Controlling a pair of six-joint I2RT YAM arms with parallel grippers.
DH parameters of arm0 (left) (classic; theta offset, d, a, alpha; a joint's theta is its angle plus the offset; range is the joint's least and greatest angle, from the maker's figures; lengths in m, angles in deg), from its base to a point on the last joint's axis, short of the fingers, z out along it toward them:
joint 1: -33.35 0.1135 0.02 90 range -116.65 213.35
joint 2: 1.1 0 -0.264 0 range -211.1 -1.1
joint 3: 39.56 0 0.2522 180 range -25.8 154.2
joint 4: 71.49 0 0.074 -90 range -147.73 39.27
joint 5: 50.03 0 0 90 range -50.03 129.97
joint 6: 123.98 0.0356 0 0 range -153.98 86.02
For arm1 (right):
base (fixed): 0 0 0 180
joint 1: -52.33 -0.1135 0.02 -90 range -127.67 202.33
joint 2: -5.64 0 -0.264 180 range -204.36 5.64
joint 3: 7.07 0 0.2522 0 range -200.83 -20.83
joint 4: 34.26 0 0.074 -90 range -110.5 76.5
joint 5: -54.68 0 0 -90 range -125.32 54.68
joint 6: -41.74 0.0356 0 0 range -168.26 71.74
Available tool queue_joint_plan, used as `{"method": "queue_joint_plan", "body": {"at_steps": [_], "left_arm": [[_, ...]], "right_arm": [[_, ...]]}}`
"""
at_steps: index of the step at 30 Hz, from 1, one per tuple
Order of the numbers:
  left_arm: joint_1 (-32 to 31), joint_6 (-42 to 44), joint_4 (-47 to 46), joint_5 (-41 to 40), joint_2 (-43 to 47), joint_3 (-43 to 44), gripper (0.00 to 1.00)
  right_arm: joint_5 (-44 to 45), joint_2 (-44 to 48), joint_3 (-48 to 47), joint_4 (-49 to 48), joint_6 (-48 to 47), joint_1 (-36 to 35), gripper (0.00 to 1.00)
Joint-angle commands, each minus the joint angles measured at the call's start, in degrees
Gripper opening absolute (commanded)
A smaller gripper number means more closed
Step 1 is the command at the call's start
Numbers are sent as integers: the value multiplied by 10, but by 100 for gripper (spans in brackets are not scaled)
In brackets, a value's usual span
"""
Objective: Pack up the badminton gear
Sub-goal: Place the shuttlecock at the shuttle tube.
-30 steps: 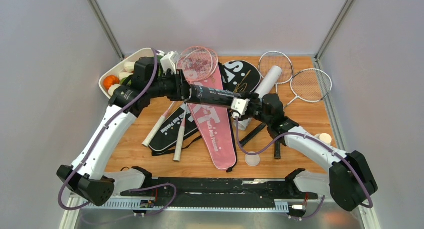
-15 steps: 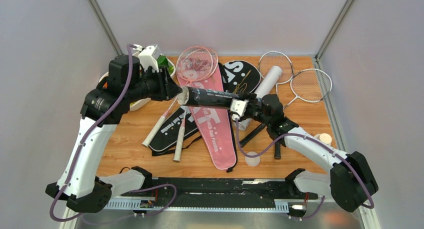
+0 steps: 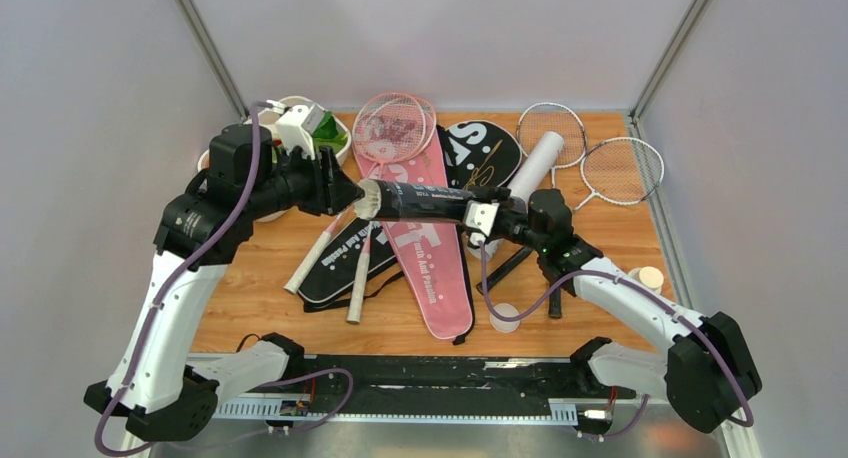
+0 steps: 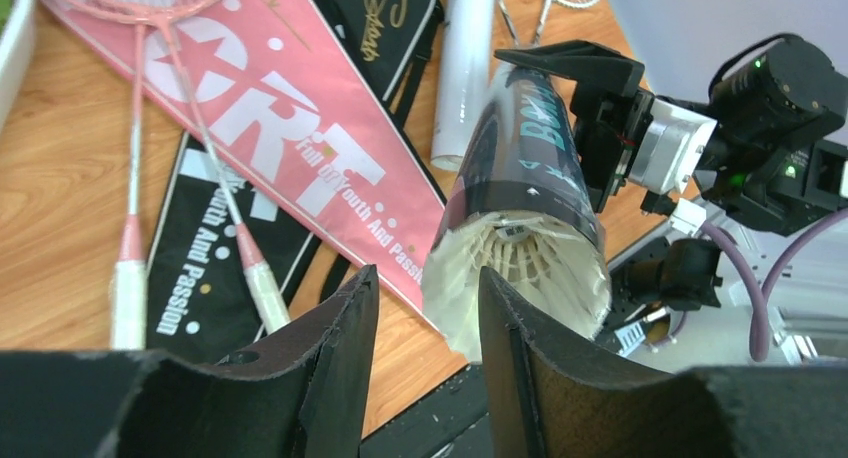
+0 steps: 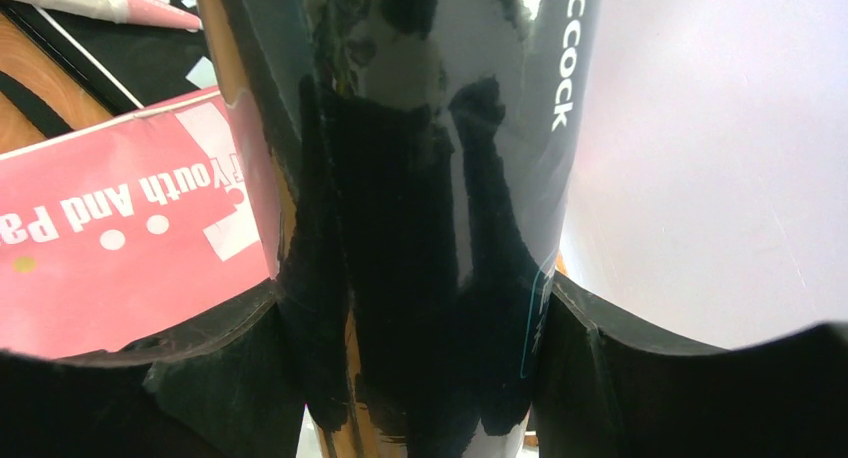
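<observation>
Wooden desk (image 3: 620, 233) under grey walls: above the pink cover (image 3: 432, 273), the right hand (image 3: 472, 214) clamps the black tube (image 3: 415, 200) level, with a white shuttlecock (image 4: 515, 260) showing in its mouth. The left hand (image 3: 348, 191), fingers parted and empty, hangs just beside that mouth, over the racket shafts.

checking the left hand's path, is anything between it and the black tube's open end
Nothing. The left wrist view shows bare air between the left hand and the black tube, with the pink cover on the table below.

Left arm (image 3: 172, 313), right arm (image 3: 640, 303): white links, black joints, purple cables; left hand (image 4: 425, 298) black.
</observation>
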Motion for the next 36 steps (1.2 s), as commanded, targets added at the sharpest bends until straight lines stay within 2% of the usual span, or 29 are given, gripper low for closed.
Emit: {"method": "queue_joint_plan", "body": {"at_steps": [1,8,15,18,22,26,29,32,36], "left_arm": [[-2,19,-73,77,1,-50,49],[-3,19,-205,118,19,-170,45],[-5,41,-235,113,19,-211,44],[-8,41,-233,109,14,-215,48],[-8,55,-186,91,21,-178,54],[-8,81,-98,29,25,-76,58],[-8,73,-66,42,27,-40,59],[-8,63,-46,71,28,-15,65],[-8,55,-18,44,33,5,65]], "right_arm": [[-50,24,-25,-25,17,1,3],[-78,26,-31,-22,14,0,3],[-84,22,-39,-28,13,-5,3],[-85,16,-43,-29,13,-8,2],[-67,18,-36,-30,20,-8,1],[-53,22,-26,-31,27,-2,1],[-53,22,-25,-31,36,3,1],[-54,24,-25,-31,42,5,1],[-54,29,-24,-30,46,8,1]]}}
